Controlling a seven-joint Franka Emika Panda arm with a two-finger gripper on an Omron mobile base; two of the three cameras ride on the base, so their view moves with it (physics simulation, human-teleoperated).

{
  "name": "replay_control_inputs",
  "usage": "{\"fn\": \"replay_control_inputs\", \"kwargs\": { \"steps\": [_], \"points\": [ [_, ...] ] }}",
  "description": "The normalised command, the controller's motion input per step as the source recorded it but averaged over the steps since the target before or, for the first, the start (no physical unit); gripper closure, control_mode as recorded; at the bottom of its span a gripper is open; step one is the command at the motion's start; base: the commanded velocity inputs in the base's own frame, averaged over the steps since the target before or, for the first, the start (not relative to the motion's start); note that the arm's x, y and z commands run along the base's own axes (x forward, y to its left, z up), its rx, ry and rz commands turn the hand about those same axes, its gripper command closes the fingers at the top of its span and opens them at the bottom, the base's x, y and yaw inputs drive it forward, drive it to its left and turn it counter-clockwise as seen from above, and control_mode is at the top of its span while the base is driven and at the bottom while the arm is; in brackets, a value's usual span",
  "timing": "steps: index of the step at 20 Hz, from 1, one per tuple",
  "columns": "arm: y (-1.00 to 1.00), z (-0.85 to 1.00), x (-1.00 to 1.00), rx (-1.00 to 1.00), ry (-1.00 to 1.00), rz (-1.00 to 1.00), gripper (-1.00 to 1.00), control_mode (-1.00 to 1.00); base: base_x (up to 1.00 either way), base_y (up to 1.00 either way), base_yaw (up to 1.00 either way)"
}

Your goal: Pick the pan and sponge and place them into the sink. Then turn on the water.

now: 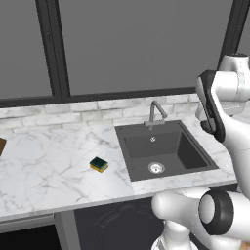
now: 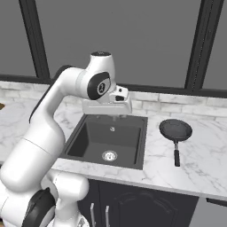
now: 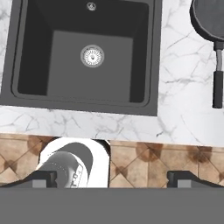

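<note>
The dark grey sink (image 1: 146,146) is set into the marble counter, and its basin (image 2: 99,133) holds nothing but the silver drain. A green-topped yellow sponge (image 1: 99,164) lies on the counter left of the sink. Right of the sink lies the dark round pan (image 2: 175,129), its handle pointing toward the counter's front edge. My gripper (image 3: 113,179) is open, fingertips wide apart, with nothing between them. It hangs high over the sink (image 3: 70,74), looking straight down, and the pan (image 3: 210,17) is off to its right. The water is out of view.
A grey gooseneck faucet (image 1: 156,111) stands behind the basin against the brick backsplash, with dark windows above. A brown object (image 1: 1,145) shows at the counter's far left. Dark cabinets sit below the counter's front edge. Bare marble lies around the sponge and the pan.
</note>
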Motion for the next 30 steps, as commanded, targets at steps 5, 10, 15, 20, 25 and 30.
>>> {"fn": "replay_control_inputs", "kwargs": {
  "steps": [5,10,15,20,25,30],
  "points": [
    [-0.23,-0.06,-0.07,0.0,0.01,0.0,-1.0,-1.0,0.0,0.0,0.0],
    [-0.24,-0.06,-0.08,0.0,0.02,0.0,-1.0,-1.0,0.0,0.0,0.0],
    [-0.22,-0.11,-0.01,0.0,0.04,0.0,-1.0,-1.0,0.0,0.0,0.0],
    [-0.2,-0.13,0.0,0.0,0.05,0.0,-1.0,-1.0,0.0,0.0,0.0],
    [-0.23,-0.14,0.0,0.0,0.05,0.01,-1.0,-1.0,0.0,0.0,0.0],
    [-0.23,-0.14,0.0,0.0,0.04,0.0,-1.0,-1.0,0.0,0.0,0.0]
  ]
}}
